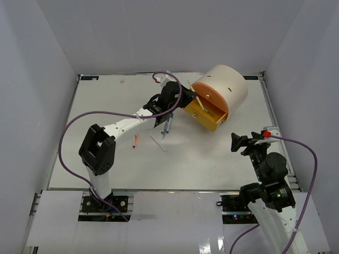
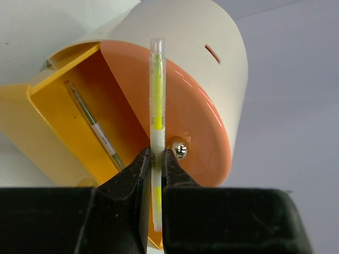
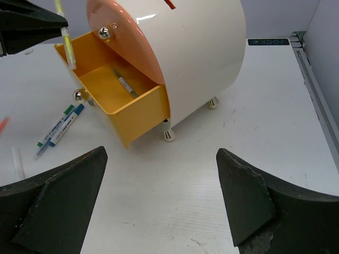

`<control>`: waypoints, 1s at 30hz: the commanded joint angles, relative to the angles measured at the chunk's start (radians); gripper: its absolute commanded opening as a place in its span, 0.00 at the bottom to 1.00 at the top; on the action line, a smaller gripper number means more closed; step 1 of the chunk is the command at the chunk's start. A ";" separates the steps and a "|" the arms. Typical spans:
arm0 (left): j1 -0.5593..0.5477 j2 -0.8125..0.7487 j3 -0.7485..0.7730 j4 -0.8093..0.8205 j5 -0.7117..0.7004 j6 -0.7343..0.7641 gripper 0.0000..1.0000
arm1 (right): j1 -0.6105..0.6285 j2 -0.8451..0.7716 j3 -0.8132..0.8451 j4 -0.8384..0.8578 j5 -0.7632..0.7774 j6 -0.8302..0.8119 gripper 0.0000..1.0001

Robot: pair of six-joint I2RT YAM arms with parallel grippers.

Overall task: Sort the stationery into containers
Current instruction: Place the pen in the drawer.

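Because the yellow pen is a thin, light, rigid plastic stick with a smooth clear barrel, it likely needs little force, yet it could swivel or slip between hard pads. The left hand is clamped on it below its middle, so the longer part stands up past the fingers. It shows in front of the orange-pink drawer front, just beside the pulled-out yellow drawer of the cream organiser. A hold nearer the middle would probably steady it better. One grey pen already lies on the floor of that drawer. The right hand waits with its fingers wide apart, holding nothing, well apart from the organiser. On the desk lie a teal and a blue marker side by side, a white bar and a red pen. All look equally slim and light and are best pinched across the barrel.
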 commanded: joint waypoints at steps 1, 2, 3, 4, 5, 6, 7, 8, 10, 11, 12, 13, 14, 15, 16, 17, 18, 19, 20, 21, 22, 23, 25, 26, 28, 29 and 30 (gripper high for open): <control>-0.016 -0.001 0.038 0.060 -0.091 -0.027 0.13 | 0.006 -0.011 -0.001 0.035 0.027 0.010 0.90; -0.021 0.004 0.034 0.071 -0.099 -0.027 0.13 | 0.006 -0.011 -0.001 0.035 0.027 0.010 0.90; -0.021 0.013 0.034 0.080 -0.105 -0.028 0.14 | 0.006 -0.012 -0.004 0.035 0.029 0.011 0.90; -0.024 0.017 0.036 0.080 -0.108 -0.034 0.14 | 0.008 -0.014 -0.006 0.035 0.030 0.010 0.90; -0.027 0.025 0.044 0.082 -0.107 -0.034 0.15 | 0.006 -0.016 -0.007 0.037 0.032 0.011 0.90; -0.030 0.031 0.047 0.080 -0.107 -0.034 0.16 | 0.008 -0.019 -0.007 0.038 0.033 0.011 0.90; -0.031 0.040 0.048 0.080 -0.108 -0.034 0.17 | 0.008 -0.020 -0.009 0.038 0.035 0.010 0.90; -0.036 0.044 0.050 0.078 -0.107 -0.034 0.18 | 0.008 -0.020 -0.009 0.040 0.035 0.010 0.90; -0.042 0.050 0.050 0.080 -0.111 -0.033 0.20 | 0.008 -0.020 -0.012 0.044 0.033 0.010 0.90; -0.047 0.053 0.045 0.080 -0.117 -0.033 0.21 | 0.008 -0.022 -0.012 0.044 0.033 0.010 0.90; -0.050 0.054 0.044 0.080 -0.119 -0.034 0.22 | 0.006 -0.022 -0.012 0.044 0.032 0.010 0.90; -0.053 0.062 0.044 0.078 -0.119 -0.034 0.23 | 0.008 -0.020 -0.010 0.044 0.032 0.010 0.90; -0.054 0.065 0.044 0.078 -0.119 -0.039 0.24 | 0.006 -0.022 -0.010 0.044 0.032 0.011 0.90; -0.056 0.067 0.041 0.080 -0.117 -0.042 0.25 | 0.008 -0.023 -0.012 0.044 0.032 0.010 0.90; -0.058 0.070 0.041 0.080 -0.119 -0.044 0.26 | 0.008 -0.023 -0.013 0.044 0.032 0.010 0.90; -0.059 0.074 0.042 0.082 -0.119 -0.047 0.30 | 0.008 -0.023 -0.013 0.044 0.033 0.010 0.90; -0.059 0.077 0.044 0.080 -0.117 -0.047 0.31 | 0.006 -0.026 -0.013 0.043 0.033 0.010 0.90; -0.061 0.077 0.047 0.083 -0.114 -0.047 0.32 | 0.008 -0.028 -0.015 0.044 0.033 0.010 0.90; -0.061 0.079 0.045 0.085 -0.113 -0.048 0.34 | 0.008 -0.028 -0.017 0.044 0.033 0.010 0.90; -0.062 0.077 0.047 0.088 -0.110 -0.042 0.36 | 0.006 -0.026 -0.015 0.043 0.030 0.010 0.90; -0.061 0.074 0.048 0.086 -0.107 -0.040 0.38 | 0.006 -0.023 -0.017 0.044 0.030 0.008 0.90; -0.062 0.073 0.047 0.088 -0.107 -0.034 0.41 | 0.008 -0.023 -0.017 0.044 0.027 0.008 0.90; -0.062 0.062 0.042 0.085 -0.108 -0.018 0.46 | 0.008 -0.022 -0.015 0.044 0.027 0.008 0.90; -0.062 0.056 0.038 0.085 -0.107 -0.013 0.47 | 0.006 -0.023 -0.015 0.046 0.027 0.008 0.90; -0.062 0.031 0.024 0.082 -0.111 0.008 0.49 | 0.006 -0.023 -0.017 0.044 0.024 0.007 0.90; -0.061 0.021 0.021 0.072 -0.116 0.018 0.50 | 0.006 -0.023 -0.017 0.044 0.024 0.008 0.90; -0.062 0.008 0.018 0.050 -0.120 0.031 0.50 | 0.006 -0.023 -0.017 0.044 0.024 0.008 0.90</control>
